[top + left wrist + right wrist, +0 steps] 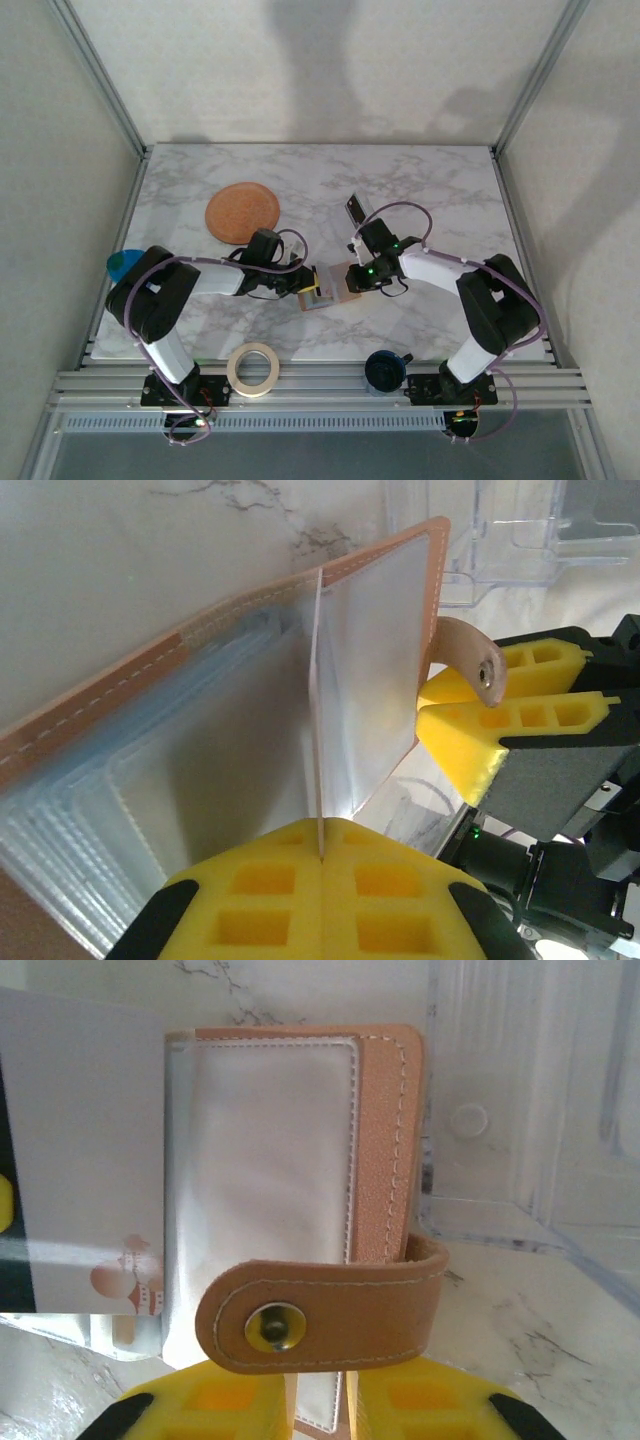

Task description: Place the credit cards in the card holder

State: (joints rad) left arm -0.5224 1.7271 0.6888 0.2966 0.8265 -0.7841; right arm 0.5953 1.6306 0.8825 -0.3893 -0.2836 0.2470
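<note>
Card holder (330, 287) standing open mid-table (430, 180) between the arms: left claw's fingers pressed together on a whitish card (320, 720), right claw (320, 1395) clamped on the tan cover's lower edge just under the snap tab (320, 1325). Whitish card (90, 1160) sticking out past the sleeve's left side in right wrist view, depth of insertion not clear. Dark card (356, 209) propped just beyond right claw, clear plastic stand (520, 1110) right behind the holder, orange-brown disc (242, 212) far-left, tape roll (252, 368) at near edge.
</note>
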